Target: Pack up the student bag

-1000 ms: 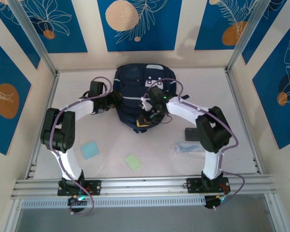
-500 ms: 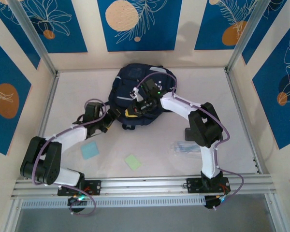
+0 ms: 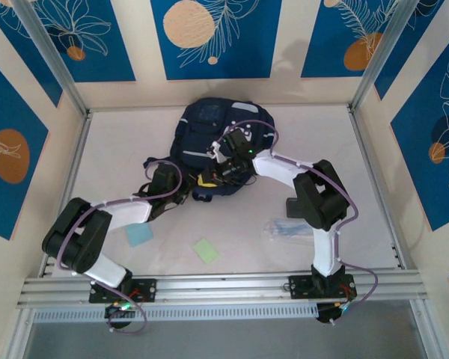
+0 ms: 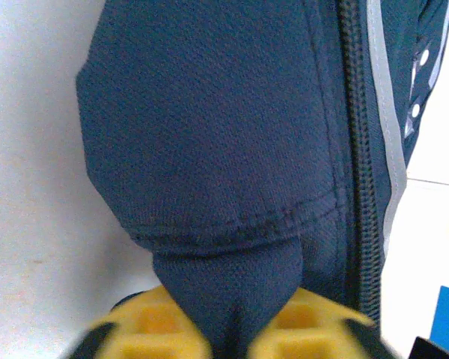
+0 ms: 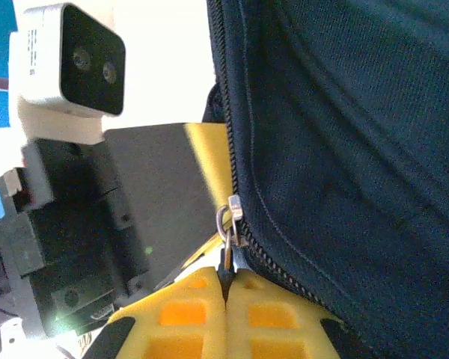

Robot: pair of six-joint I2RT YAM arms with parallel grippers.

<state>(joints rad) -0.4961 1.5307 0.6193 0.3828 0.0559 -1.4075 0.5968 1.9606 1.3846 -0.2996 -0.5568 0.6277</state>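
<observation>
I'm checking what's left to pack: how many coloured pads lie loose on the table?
2: a blue pad at front left, and a green pad right of it, slightly nearer. More may be hidden under the bag.

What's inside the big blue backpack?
On the student bag you can see navy fabric and a zipper. What is inside cannot be seen; the fabric covers it.
</observation>
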